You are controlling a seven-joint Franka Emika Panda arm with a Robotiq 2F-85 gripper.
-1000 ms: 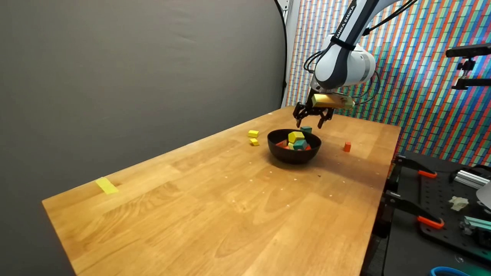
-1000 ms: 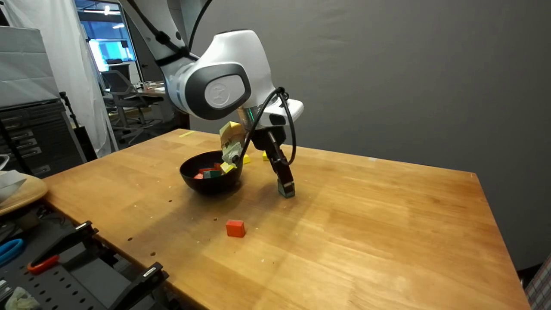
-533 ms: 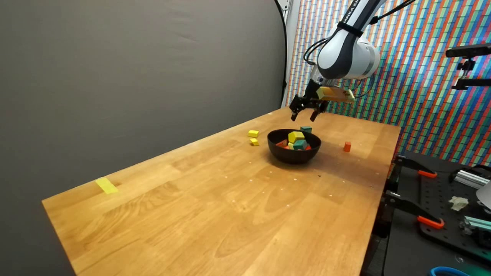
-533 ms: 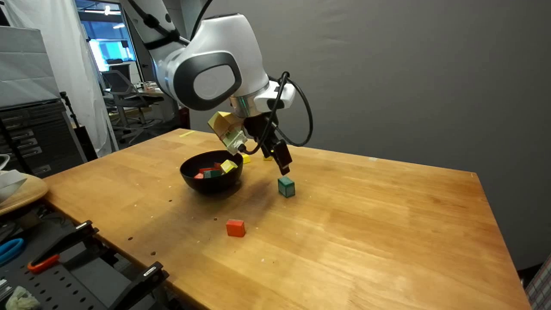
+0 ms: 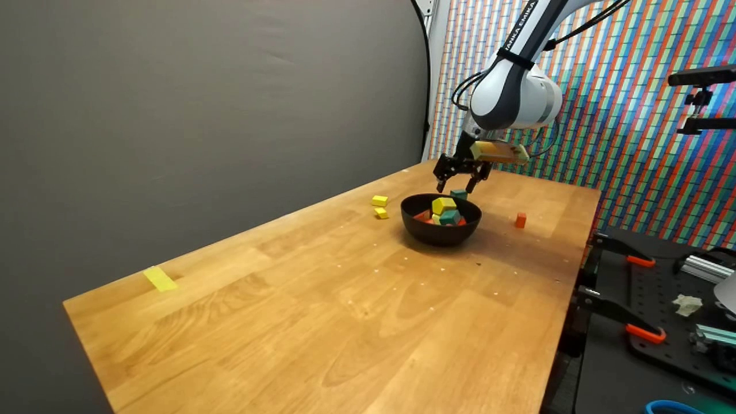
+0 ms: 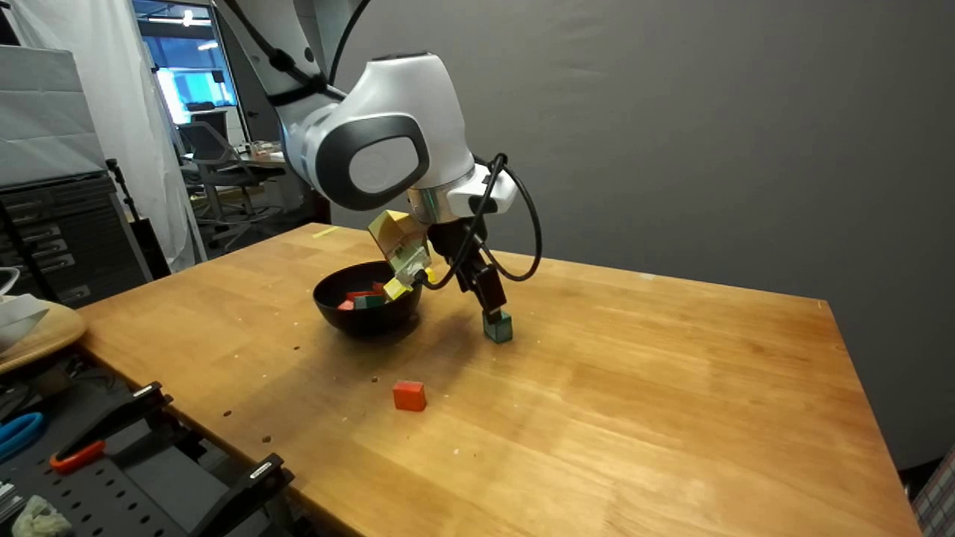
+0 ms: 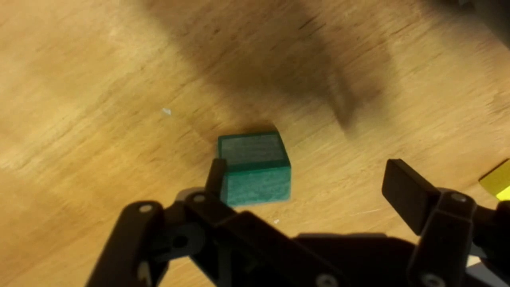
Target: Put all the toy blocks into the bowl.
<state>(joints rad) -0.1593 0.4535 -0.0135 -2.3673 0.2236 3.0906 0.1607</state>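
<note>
The black bowl [image 5: 438, 234] holds several red, yellow and green blocks, among them a yellow block [image 5: 444, 205] on top. My gripper [image 7: 310, 183] is open and low over a green block [image 7: 257, 185] on the table. In the wrist view that block lies close to the left finger [image 7: 216, 175], far from the right finger [image 7: 410, 195]; whether the left one touches it I cannot tell. A red block [image 6: 409, 396] stands apart on the table. Two yellow blocks, one farther back [image 5: 379, 200] and one nearer [image 5: 381, 213], lie beside the bowl.
The yellow box-like housing [image 6: 399, 239] on my wrist hangs close to the bowl's rim in an exterior view. A flat yellow strip [image 5: 160, 278] sticks to the table's edge. Clamps [image 5: 624, 322] and a dark bench border one table side.
My open gripper rose off the green block, then came down over it again. All the blocks and the bowl stay where they were.
</note>
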